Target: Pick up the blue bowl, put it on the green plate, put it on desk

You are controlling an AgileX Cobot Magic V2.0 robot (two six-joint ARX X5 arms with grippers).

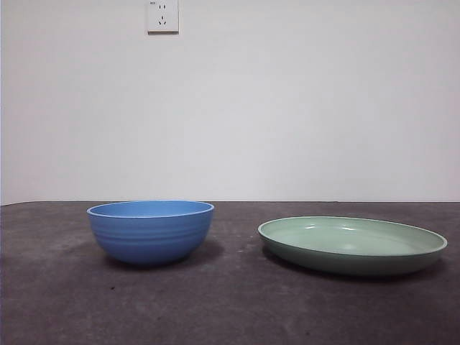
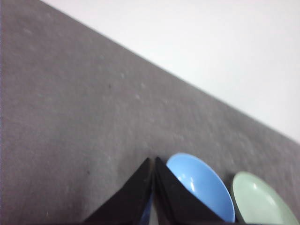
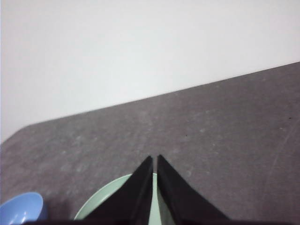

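Front view: blue bowl standing upright on the dark mottled surface, with the green plate lying flat well apart from it, toward the opposite side of the picture. Bowl and plate do not touch; bare surface separates them. A white wall rises behind, carrying a power socket near the top edge. No arm appears in this view.

Left wrist view: left hand held above the surface, its two black jaws drawn together with only a thin slit between them, holding nothing. The blue bowl lies just beside the jaw tips, the green plate beyond it.

Right wrist view: right hand likewise narrowed to a slit and empty, poised over the green plate; the blue bowl shows at the picture's corner.
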